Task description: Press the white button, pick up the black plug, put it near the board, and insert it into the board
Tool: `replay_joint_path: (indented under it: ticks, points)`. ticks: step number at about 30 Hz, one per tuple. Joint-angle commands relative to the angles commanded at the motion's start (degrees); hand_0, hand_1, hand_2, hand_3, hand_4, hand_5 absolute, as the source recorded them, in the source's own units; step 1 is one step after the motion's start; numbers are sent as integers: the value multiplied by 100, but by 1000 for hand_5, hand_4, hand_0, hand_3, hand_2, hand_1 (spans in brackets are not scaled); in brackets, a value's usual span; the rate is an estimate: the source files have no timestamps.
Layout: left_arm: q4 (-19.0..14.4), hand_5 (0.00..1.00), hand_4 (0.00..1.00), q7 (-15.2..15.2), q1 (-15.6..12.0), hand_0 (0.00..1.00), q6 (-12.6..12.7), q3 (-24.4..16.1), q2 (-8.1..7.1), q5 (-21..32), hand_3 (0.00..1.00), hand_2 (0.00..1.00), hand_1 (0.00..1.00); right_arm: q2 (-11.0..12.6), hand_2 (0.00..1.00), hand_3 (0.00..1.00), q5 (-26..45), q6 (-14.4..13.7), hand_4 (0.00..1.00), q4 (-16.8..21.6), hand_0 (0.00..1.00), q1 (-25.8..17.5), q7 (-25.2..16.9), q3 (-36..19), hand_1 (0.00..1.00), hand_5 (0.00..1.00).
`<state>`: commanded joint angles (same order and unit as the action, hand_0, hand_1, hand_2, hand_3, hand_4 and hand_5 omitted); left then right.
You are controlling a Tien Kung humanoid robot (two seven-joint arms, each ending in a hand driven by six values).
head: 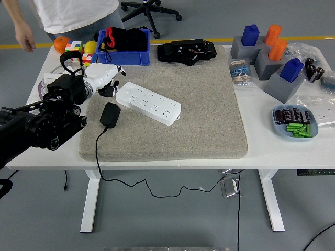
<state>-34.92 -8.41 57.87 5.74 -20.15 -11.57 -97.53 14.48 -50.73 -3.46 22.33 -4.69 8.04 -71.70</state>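
A white power strip lies slanted on the grey mat. A black plug lies flat on the mat just below the strip's left end, its black cable running down over the table's front edge. My left hand, white with black fingertips, hovers at the mat's far left corner, just left of the strip's left end and above the plug. Its fingers are loosely curled and hold nothing. My right arm is out of view.
A blue bin and a black device sit at the back. Colour cubes and an orange are at the back left. Grey blocks and a blue dish stand at right. A person stands at the far left.
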Motion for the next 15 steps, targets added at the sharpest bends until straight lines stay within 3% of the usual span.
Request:
replay_joint_path:
  ticks: [1,6,7,15]
  points:
    - [67,2,2,19,20,303,-4,54,23,36,758,163,191,0,713,678,1,0,733,2,752,2,0,2,728,418]
    - [270,2,2,119,57,303,4,199,109,180,758,163,191,8,713,678,10,-1,733,15,752,11,-4,28,728,418]
    - [272,2,2,127,55,350,4,209,116,193,767,197,272,9,712,678,10,-1,733,14,752,12,-3,31,728,419]
    - [58,2,2,195,-33,367,54,153,99,241,771,202,291,3,712,678,8,-3,733,10,752,-14,-4,43,727,419]
